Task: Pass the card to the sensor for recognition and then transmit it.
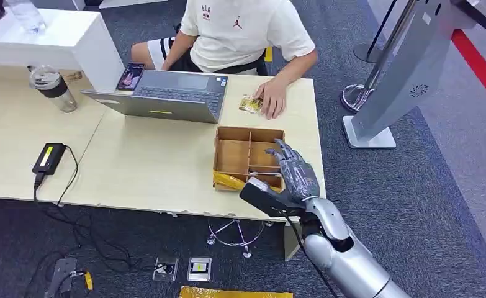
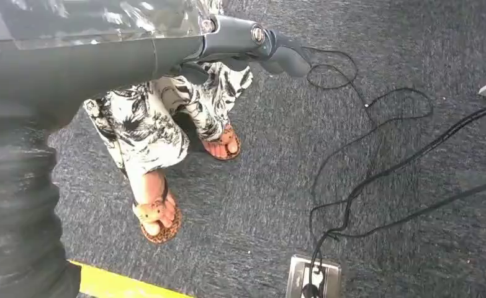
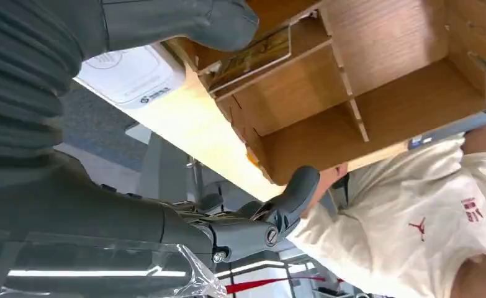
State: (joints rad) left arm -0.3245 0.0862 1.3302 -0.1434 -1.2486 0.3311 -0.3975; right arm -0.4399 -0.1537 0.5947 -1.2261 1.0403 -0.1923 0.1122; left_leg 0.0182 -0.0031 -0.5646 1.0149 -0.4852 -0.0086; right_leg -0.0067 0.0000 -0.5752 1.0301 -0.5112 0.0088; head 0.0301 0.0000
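A wooden box (image 1: 233, 156) with several compartments stands at the table's front right edge. My right hand (image 1: 295, 172) hovers over its right side with fingers spread and nothing in them. In the right wrist view a card (image 3: 251, 56) in a clear sleeve with yellow print lies in a compartment of the box (image 3: 377, 68), just beyond my thumb (image 3: 218, 22). Whether the thumb touches it I cannot tell. A white sensor unit (image 3: 130, 74) sits beside the box at the table edge. My left hand (image 2: 252, 43) hangs over the carpet, holding nothing.
A person in a white shirt (image 1: 240, 31) sits across the table, one hand (image 1: 271, 98) on a gold packet (image 1: 250, 103). A laptop (image 1: 166, 94), phone (image 1: 130, 76), cup (image 1: 53, 88) and power adapter (image 1: 48, 158) lie to the left. A grey kiosk stand (image 1: 401, 74) rises at right. Cables (image 2: 364, 180) and another person's feet (image 2: 159, 214) are on the floor.
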